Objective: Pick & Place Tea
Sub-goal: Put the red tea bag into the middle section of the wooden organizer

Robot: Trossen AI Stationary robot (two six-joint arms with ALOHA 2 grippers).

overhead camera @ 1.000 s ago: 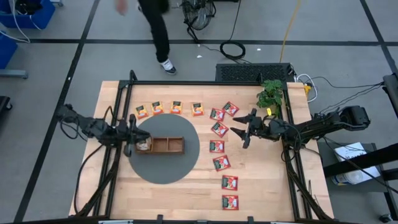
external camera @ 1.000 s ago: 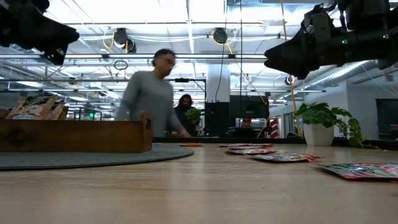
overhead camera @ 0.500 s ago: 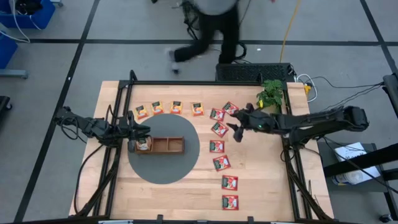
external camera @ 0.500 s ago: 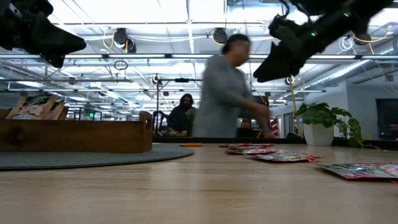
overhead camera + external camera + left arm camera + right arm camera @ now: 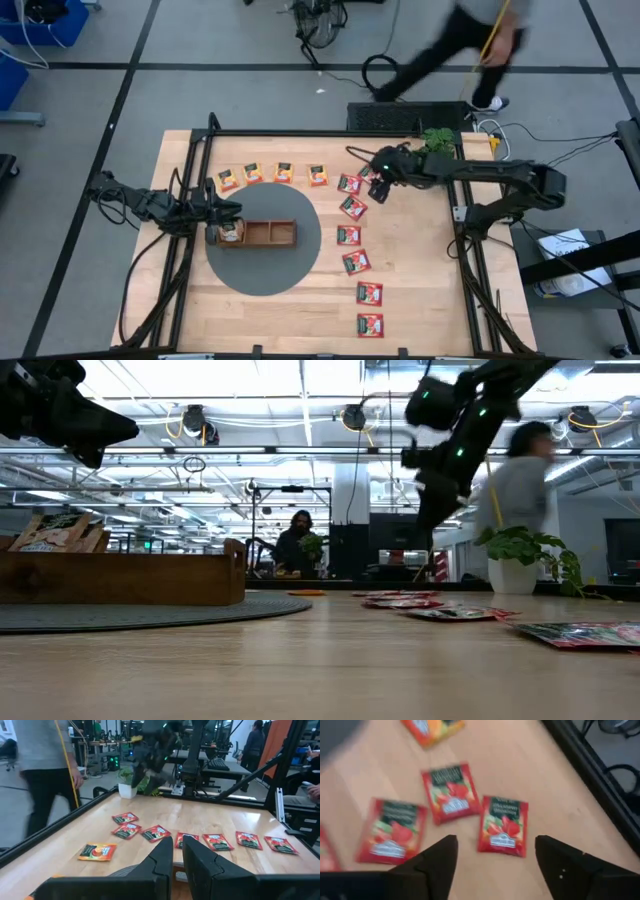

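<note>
While a person point(image 5: 470, 45) is striding past the far side of the table point(image 5: 420, 300), both arms are out over it.
Right gripper: right gripper point(image 5: 378, 186) is hanging above the far end of the red line, fingers point(image 5: 437, 862) standing wide apart with nothing between them; a red packet point(image 5: 502, 825) is lying flat directly under the gap.
Left gripper: left gripper point(image 5: 222, 213) is hovering over the left compartment of the wooden tray point(image 5: 270, 233), its two fingers point(image 5: 162, 860) drawn almost together with only a narrow slit between them; I cannot tell whether anything is pinched there.
Tea: four orange-yellow packets point(image 5: 272, 174) are sitting in a row along the far edge, red packets point(image 5: 355, 250) are trailing from there toward the near edge, and a few packets are leaning upright in the tray's left compartment point(image 5: 55, 532).
Open room: bare wood is lying near the front edge and between the red line and the right rail; the grey round mat point(image 5: 310, 260) is carrying only the tray.
Edges: a potted plant point(image 5: 434, 150) is crowding the far right corner, just beside the right arm.
Hard to make out: the person is blurring badly; the tray's other compartments are too small to read.
</note>
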